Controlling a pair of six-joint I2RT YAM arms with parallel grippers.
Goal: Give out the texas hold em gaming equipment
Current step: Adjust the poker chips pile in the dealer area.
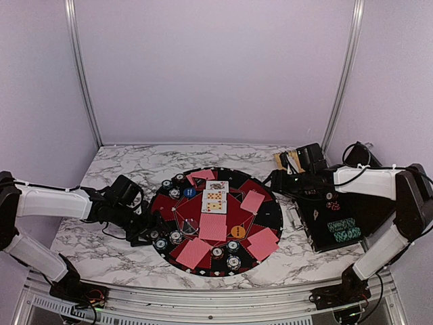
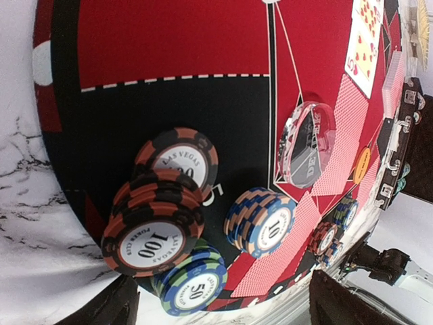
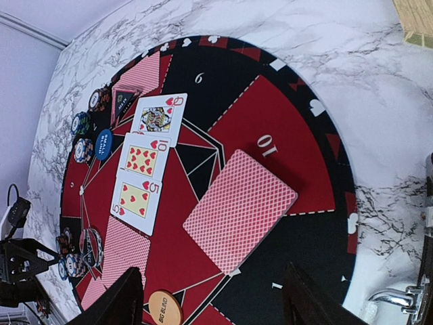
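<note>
The case lies at 3 o'clock of the mat, chip stacks at 9; left gripper and right gripper gape, seemingly empty.

Your left hand sits w/ fingers spread wide; 100 chip stack just ahead on mat, 50 stack beside it, clear button further off.

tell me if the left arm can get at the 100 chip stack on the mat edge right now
Probably yes. The left gripper is open just short of the 100 chip stack, nothing between them. The 50 stack crowds one side, so a clean grip may be tight.
</note>
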